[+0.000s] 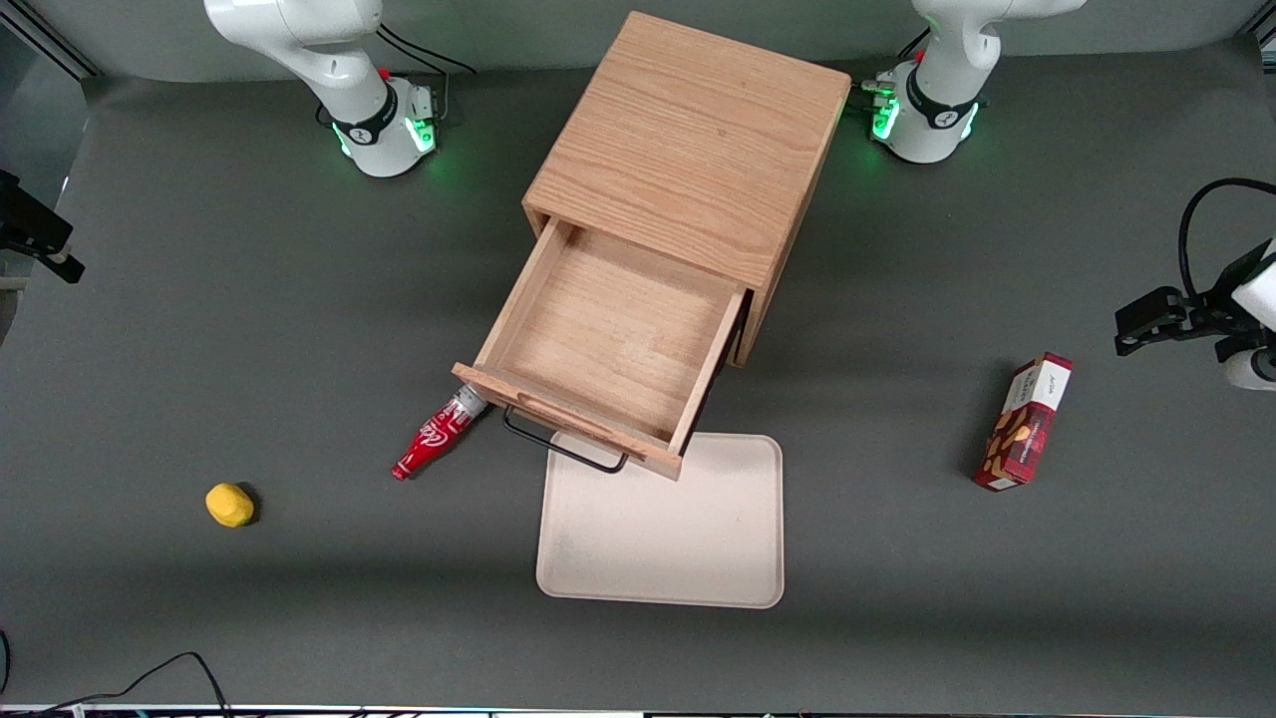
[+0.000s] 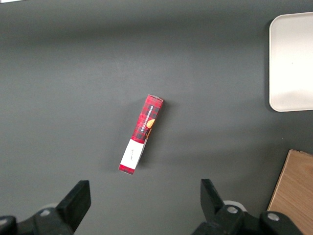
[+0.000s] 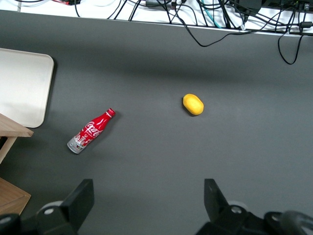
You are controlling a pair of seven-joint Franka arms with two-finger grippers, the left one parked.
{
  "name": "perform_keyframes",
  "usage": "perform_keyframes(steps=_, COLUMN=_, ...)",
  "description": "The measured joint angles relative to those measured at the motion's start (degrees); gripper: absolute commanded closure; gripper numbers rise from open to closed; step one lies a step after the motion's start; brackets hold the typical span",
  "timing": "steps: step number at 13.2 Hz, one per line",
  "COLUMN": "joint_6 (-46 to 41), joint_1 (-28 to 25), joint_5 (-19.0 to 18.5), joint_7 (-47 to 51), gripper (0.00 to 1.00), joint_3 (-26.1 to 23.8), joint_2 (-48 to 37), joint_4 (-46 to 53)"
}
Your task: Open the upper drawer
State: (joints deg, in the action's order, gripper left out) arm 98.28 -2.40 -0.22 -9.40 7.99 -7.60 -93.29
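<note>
Your gripper (image 3: 146, 208) hangs with fingers spread wide and holding nothing, high above the table (image 1: 199, 299) over a red bottle (image 3: 91, 131) and a yellow lemon (image 3: 193, 104). Meanwhile the upper drawer (image 1: 598, 349) stands pulled out of the oak cabinet (image 1: 688, 160), its front above a beige tray (image 1: 663, 538).

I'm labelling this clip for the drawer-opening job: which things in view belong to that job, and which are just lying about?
Belongs to the job:
- upper drawer, pulled far out, nothing in it
- its black handle
- cabinet
- gripper, open, up above the table over the bottle

Just lying about:
- red bottle, on its side
- yellow lemon
- pale tray
- red box
</note>
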Motion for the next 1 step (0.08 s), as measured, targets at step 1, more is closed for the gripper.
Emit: perform_keyframes(steps=1, joint_6=0.0, joint_1=-0.1, joint_5=0.0, joint_7=0.0, gripper=0.0, joint_3=-0.1, joint_2=0.1, joint_4=0.5)
